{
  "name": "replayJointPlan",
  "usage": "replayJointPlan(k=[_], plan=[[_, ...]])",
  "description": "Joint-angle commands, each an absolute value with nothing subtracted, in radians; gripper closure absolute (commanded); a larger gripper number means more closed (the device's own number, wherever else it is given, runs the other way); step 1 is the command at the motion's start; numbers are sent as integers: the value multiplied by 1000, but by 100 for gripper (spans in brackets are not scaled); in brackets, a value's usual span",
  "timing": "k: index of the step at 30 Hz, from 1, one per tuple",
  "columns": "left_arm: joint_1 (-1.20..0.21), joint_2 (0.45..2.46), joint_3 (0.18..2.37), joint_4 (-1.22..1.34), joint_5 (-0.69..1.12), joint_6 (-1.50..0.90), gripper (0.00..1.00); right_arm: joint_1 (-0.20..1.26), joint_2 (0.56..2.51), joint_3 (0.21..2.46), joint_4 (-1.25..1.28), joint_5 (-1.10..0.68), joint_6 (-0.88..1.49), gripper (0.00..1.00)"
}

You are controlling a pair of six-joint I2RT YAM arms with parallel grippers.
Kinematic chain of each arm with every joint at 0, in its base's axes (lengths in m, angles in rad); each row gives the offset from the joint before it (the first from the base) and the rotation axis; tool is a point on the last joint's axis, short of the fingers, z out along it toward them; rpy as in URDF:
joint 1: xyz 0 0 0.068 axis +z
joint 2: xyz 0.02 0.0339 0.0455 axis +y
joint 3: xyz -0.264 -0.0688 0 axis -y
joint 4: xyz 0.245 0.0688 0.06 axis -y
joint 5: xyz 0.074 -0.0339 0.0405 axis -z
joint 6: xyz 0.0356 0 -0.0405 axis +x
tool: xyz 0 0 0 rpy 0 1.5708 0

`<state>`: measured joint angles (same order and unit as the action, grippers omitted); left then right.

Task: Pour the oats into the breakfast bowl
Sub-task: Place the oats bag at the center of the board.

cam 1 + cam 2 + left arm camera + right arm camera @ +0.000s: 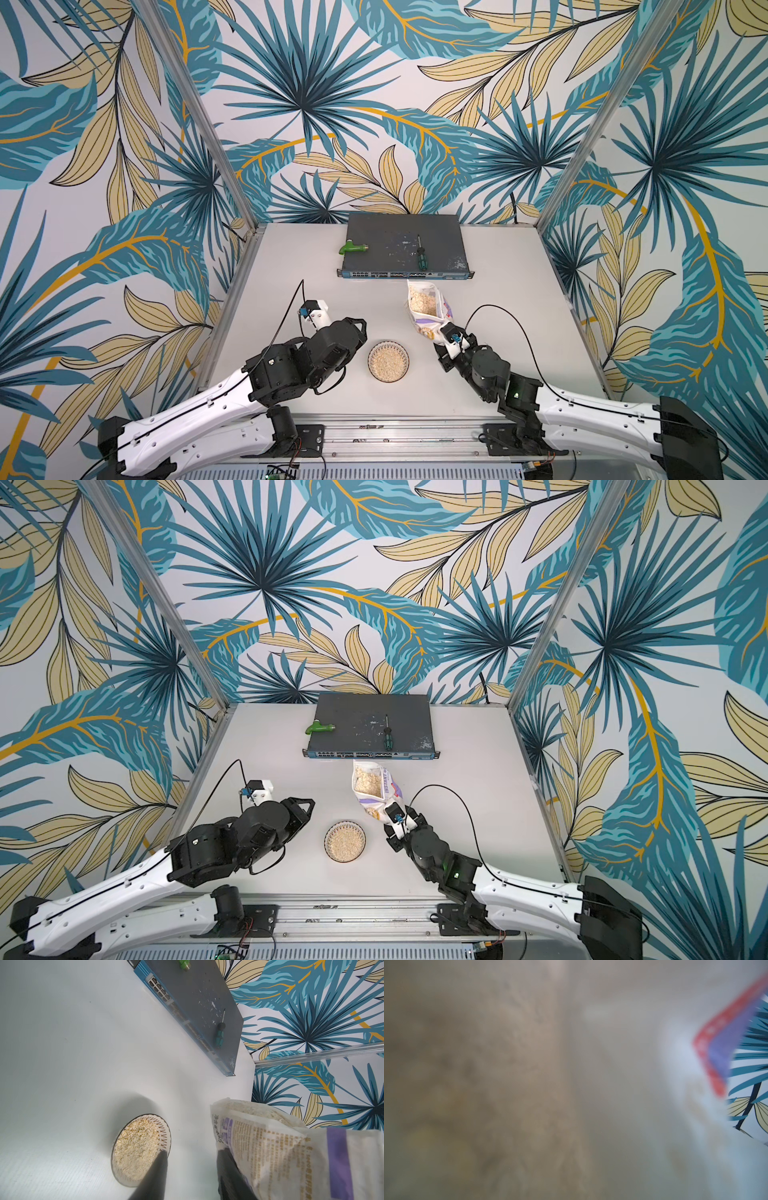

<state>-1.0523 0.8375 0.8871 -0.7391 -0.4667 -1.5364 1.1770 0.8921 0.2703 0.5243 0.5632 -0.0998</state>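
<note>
Breakfast bowl [388,361] filled with oats [135,1147]. Right gripper [434,337] clamps oats pouch [424,303] at bowl's 1 o'clock. Left gripper [191,1159] half-spread, empty, at bowl's 10 o'clock.

From the bowl [388,361], the table [282,257] lies bare between 9 and 11 o'clock. The bag of oats [424,305] blocks 1 o'clock, and the network switch [403,249] bars 12 o'clock farther back.
</note>
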Motion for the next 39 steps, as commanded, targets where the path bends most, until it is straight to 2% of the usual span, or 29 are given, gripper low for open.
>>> replayJointPlan(k=[1,9,18,33,39], plan=[[-1055,821,886,-743,-460,-1528,57,1131,886,265,894,493,66,100],[-1055,814,875,-738,-450,-1532,57,1045,975,214,1074,340,187,100],[-1055,815,853,-728,-441,-1545,57,1018,1088,233,1019,355,207,100],[-1054,810,817,-738,-418,-1564,57,971,1383,227,1165,331,296,100],[-1055,808,793,-730,-416,-1569,58,957,1493,198,1213,337,306,93]])
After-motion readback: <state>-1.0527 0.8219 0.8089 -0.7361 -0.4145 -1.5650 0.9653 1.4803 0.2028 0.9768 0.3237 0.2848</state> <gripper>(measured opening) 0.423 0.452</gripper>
